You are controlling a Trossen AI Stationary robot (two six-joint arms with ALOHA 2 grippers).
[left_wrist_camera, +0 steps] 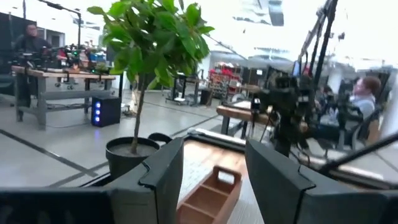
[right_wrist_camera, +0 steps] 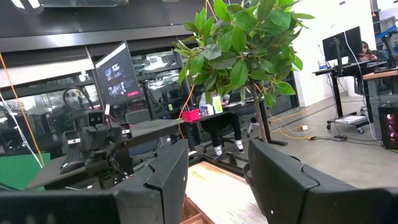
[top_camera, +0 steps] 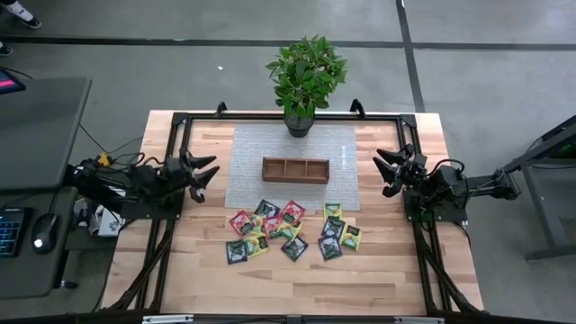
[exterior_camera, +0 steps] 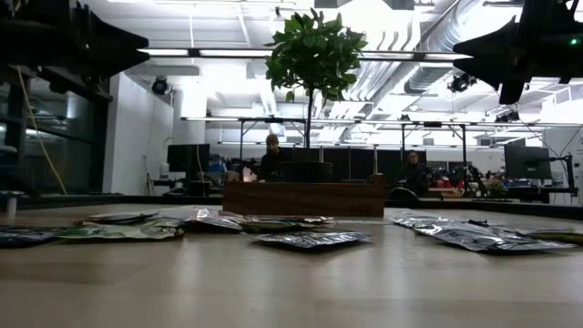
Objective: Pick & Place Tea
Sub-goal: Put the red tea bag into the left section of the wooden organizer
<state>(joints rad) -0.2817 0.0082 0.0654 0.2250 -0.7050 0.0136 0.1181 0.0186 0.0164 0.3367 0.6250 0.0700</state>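
Dark fingers on both arms stand parted with nothing between them: the left gripper (top_camera: 209,171) hangs above the table's left edge, the right gripper (top_camera: 387,169) above its right edge, each pointing inward and well apart from the work. Between them the wooden tray (top_camera: 295,169) sits on a grey mat (top_camera: 247,148), its three compartments showing no sachet in the high view. The tea (top_camera: 290,231) lies in a loose scatter on the bare table (top_camera: 378,270) just in front of the mat, red, yellow-green and dark sachets, several overlapping one another. A potted plant (top_camera: 304,76) stands at the mat's far edge behind the tray. Judgement: no sachet has yet been moved. Risks from here: the sachets lie flat and thin, so a descent may close on the wood or skid a packet aside; where packets overlap, one closure may lift two; a high reach over the tray could brush the plant's leaves.
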